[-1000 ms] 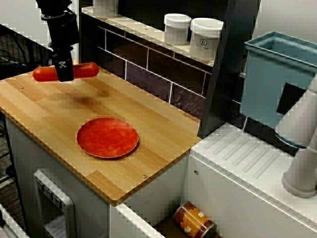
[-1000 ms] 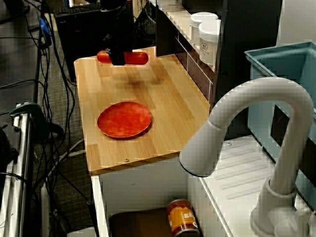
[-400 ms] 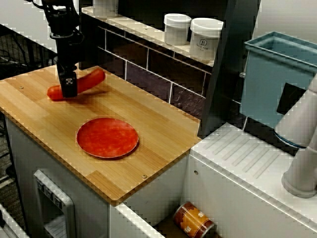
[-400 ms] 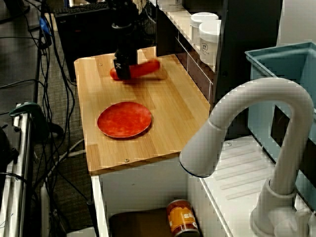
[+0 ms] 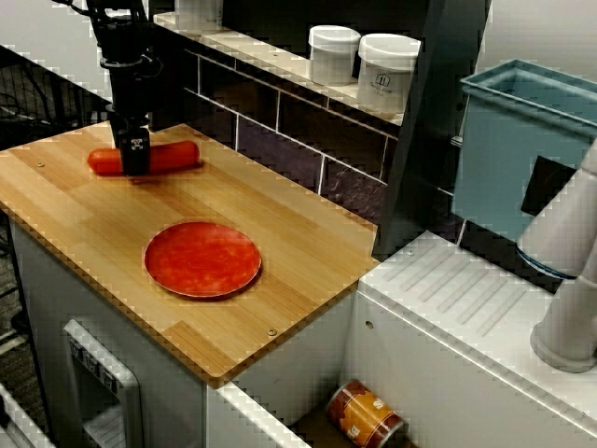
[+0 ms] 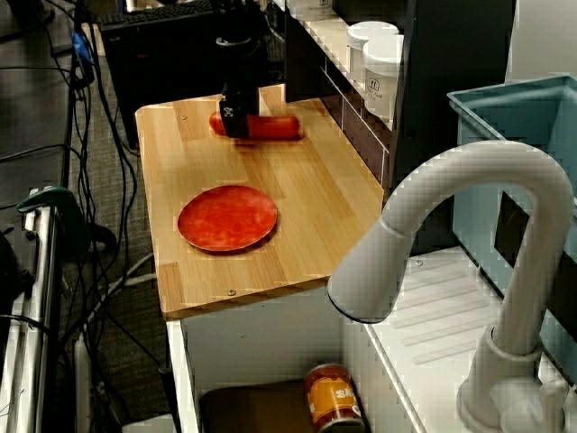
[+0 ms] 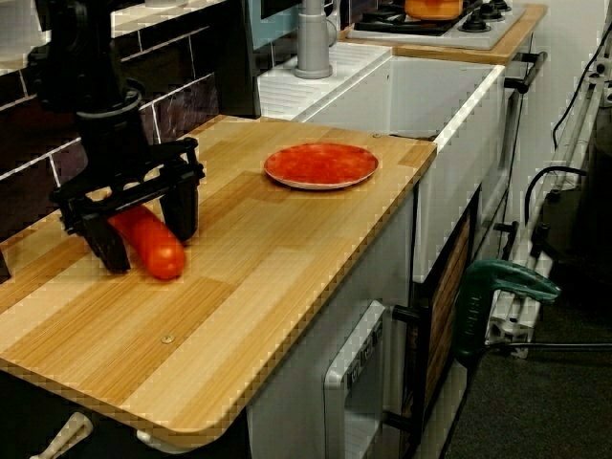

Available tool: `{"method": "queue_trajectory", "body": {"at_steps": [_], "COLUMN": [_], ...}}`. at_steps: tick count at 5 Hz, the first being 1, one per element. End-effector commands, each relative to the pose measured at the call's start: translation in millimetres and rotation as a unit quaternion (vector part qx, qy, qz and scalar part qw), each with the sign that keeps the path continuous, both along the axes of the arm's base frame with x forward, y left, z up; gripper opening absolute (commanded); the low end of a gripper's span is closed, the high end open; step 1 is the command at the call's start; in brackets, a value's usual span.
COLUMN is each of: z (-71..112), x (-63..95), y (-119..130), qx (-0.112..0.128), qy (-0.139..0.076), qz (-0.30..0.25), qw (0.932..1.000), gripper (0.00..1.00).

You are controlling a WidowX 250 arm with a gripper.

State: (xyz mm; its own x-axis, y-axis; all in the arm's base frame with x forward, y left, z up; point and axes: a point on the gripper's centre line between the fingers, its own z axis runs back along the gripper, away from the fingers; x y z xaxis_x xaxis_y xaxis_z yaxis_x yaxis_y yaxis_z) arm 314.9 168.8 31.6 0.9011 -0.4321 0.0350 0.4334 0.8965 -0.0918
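A red sausage (image 5: pixel 173 155) lies flat on the far left part of the wooden counter (image 5: pixel 298 233). My black gripper (image 5: pixel 134 166) comes straight down on it and is open around the sausage near its middle. From the faucet side, the sausage (image 6: pixel 275 127) sticks out to the right of the gripper (image 6: pixel 236 131). In the low side view the two fingers straddle the sausage (image 7: pixel 164 260), the gripper (image 7: pixel 148 247) open around it at counter level. A round red plate (image 5: pixel 202 259) sits empty nearer the front edge, apart from the gripper.
Two white jars (image 5: pixel 333 53) (image 5: pixel 387 70) stand on the shelf above the dark tiled wall. A teal bin (image 5: pixel 522 140) and a white faucet (image 6: pixel 451 234) are to the right over the sink. An orange can (image 5: pixel 366 413) lies below the counter.
The gripper has carried the sausage to the right and lowered it; the sausage was tilted a moment ago and now lies level on the counter.
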Motion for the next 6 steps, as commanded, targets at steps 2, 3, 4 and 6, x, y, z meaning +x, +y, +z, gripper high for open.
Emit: {"method": "queue_trajectory", "body": {"at_steps": [2,3,4,6], "z": [18.8,13.3,17.8,50.1], "x": [-18.4,-24.4,-31.3,-43.5], "y": [13,8,5,-5], "qx": [0.003,0.017,0.016,-0.022], "qy": [-0.025,-0.03,-0.035,-0.033], "qz": [0.013,0.008,0.0,-0.042], "qw": [0.9996,0.9994,0.9993,0.9983], "gripper": [0.0,0.0,0.0,0.0]}}
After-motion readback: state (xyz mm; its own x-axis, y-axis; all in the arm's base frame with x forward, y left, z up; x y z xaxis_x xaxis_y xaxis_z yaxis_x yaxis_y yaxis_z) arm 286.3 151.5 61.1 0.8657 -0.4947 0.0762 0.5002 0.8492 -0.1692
